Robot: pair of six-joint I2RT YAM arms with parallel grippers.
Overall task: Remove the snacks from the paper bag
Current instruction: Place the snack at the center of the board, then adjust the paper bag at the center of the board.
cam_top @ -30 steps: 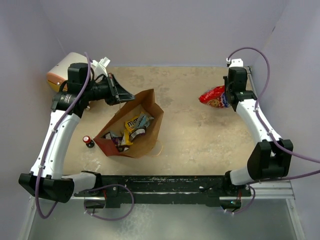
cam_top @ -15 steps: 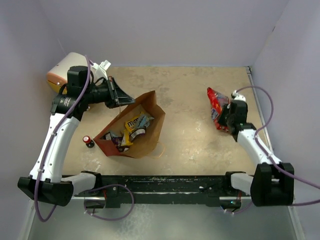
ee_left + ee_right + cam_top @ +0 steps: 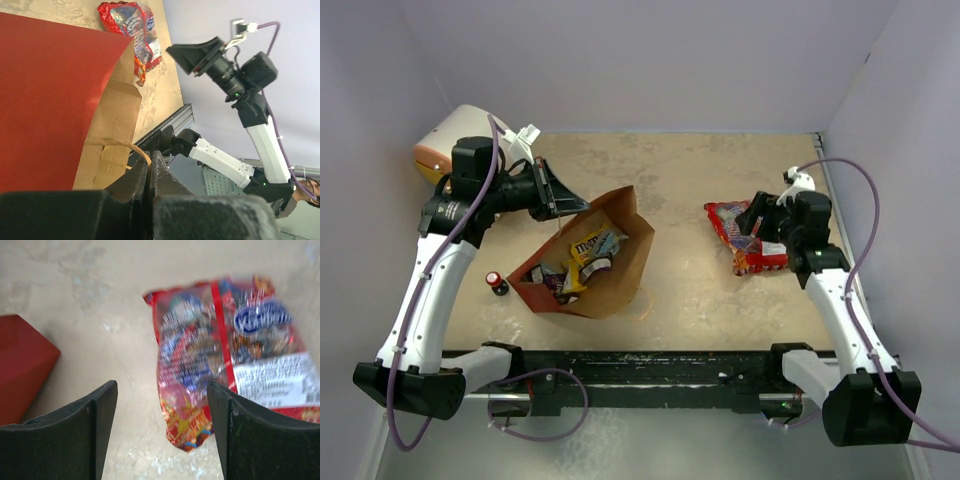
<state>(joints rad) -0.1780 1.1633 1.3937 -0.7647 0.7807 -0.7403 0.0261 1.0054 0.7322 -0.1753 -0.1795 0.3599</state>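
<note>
While the left gripper (image 3: 560, 197) keeps its fingers pressed together on what looks like the thin string handle (image 3: 140, 150), the paper bag (image 3: 615, 275) sits left of centre in the overhead view. Its mouth is propped open, so the brown inside shows. Several snacks lie in it, with a yellow candy packet (image 3: 586, 245) uppermost and dark wrappers beneath it.

Over at the right of that view, the large red-and-clear bag (image 3: 742, 240) lies flat on the table (image 3: 690, 180), well apart from the paper bag. The right gripper (image 3: 752, 215) hangs just above it with its fingers (image 3: 100, 425) spread wide and nothing between them.

I'd say the job now is fetching the next packet. The right arm should lift clear of the big bag, then cross toward the open mouth with its fingers parted. It should come in along the opening rather than across the kraft wall. The yellow packet looks easiest, pinched by an edge. The left arm needs only a steady, taut hold, since a string that thin could slip and let the mouth sag shut.
</note>
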